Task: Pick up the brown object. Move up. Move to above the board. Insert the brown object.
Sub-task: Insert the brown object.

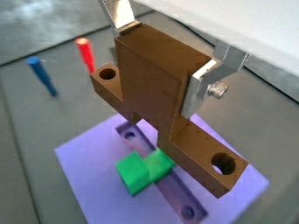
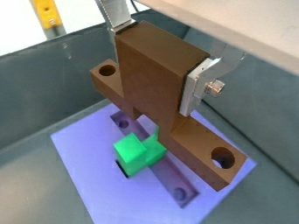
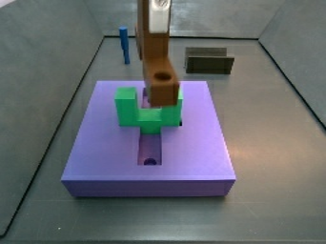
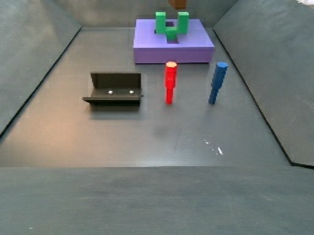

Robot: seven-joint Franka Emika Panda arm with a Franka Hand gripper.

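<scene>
My gripper (image 1: 163,54) is shut on the upright block of the brown object (image 1: 146,83), one silver finger on each side. Both wrist views show this grip (image 2: 162,54), with the brown object (image 2: 146,87) and its flat bar with round holes hanging over the purple board (image 1: 87,166). The green U-shaped block (image 1: 142,171) lies just under the bar across the groove. In a side view the gripper (image 3: 154,14) holds the brown object (image 3: 159,67) upright over the green block (image 3: 137,110) on the board (image 3: 114,152). I cannot tell whether they touch.
A red peg (image 4: 171,83) and a blue peg (image 4: 218,83) stand on the grey floor in front of the board (image 4: 153,50). The dark fixture (image 4: 113,89) stands to their left and also shows in a side view (image 3: 211,62). Grey walls enclose the floor.
</scene>
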